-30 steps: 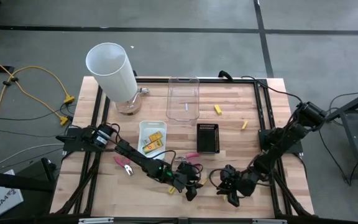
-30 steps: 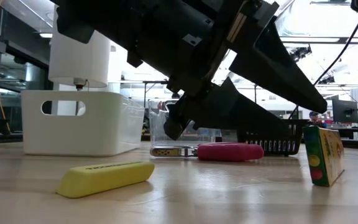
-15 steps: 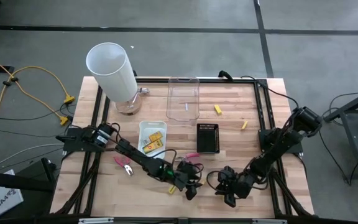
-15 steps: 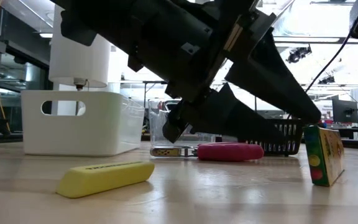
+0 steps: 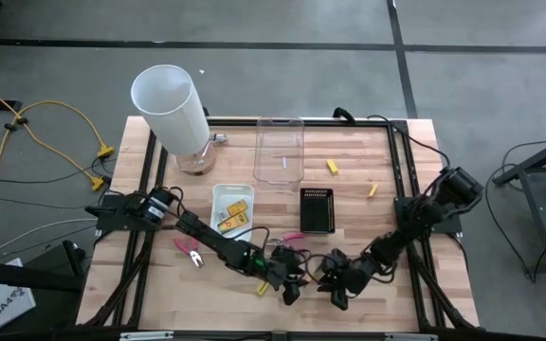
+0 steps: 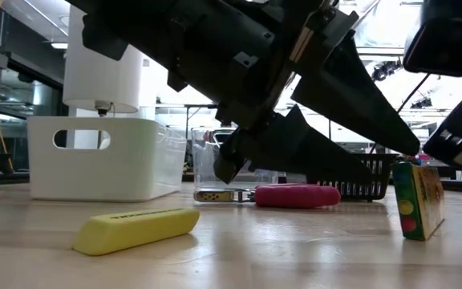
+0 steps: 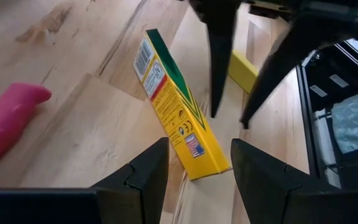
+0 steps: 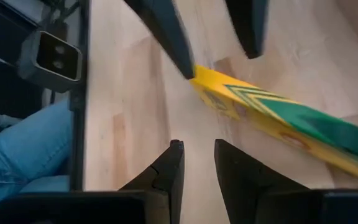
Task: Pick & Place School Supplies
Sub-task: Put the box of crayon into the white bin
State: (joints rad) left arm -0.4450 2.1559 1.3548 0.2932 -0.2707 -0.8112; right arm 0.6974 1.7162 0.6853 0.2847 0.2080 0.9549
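Observation:
A yellow pack with a green edge (image 7: 173, 102) stands on its long narrow side on the wood near the table's near edge; it also shows in the low view as the pack (image 6: 418, 199). My left gripper (image 7: 197, 149) is open, with one finger on either side of the pack's end. My right gripper (image 8: 197, 149) is open and faces the same end of the pack from the table's right, a short way off. A yellow stubby stick (image 6: 135, 229) lies flat beside them. One pink-handled tool (image 6: 295, 195) lies behind, another (image 5: 190, 251) farther left. My left gripper is open over the pack's end, slanting down from the table's left. One fingertip (image 8: 186, 65) lies right at the pack's end corner (image 8: 199, 76); I cannot tell whether it touches. The pack stands on the table on its narrow side, slightly tilted.
The white tray (image 5: 233, 210) holds more yellow packs. The black tray (image 5: 318, 210), the clear tray (image 5: 280, 152) and the tall white cylinder (image 5: 173, 109) stand farther back. Two yellow stubs (image 5: 332, 167) (image 5: 373, 189) lie to the far right. A person's jeans (image 8: 30, 149) show beyond the table edge.
My right gripper has moved toward the table's left, closing on the standing pack and my left gripper, and now shows at the right of the low view. The pack and my left gripper have stayed where they were.

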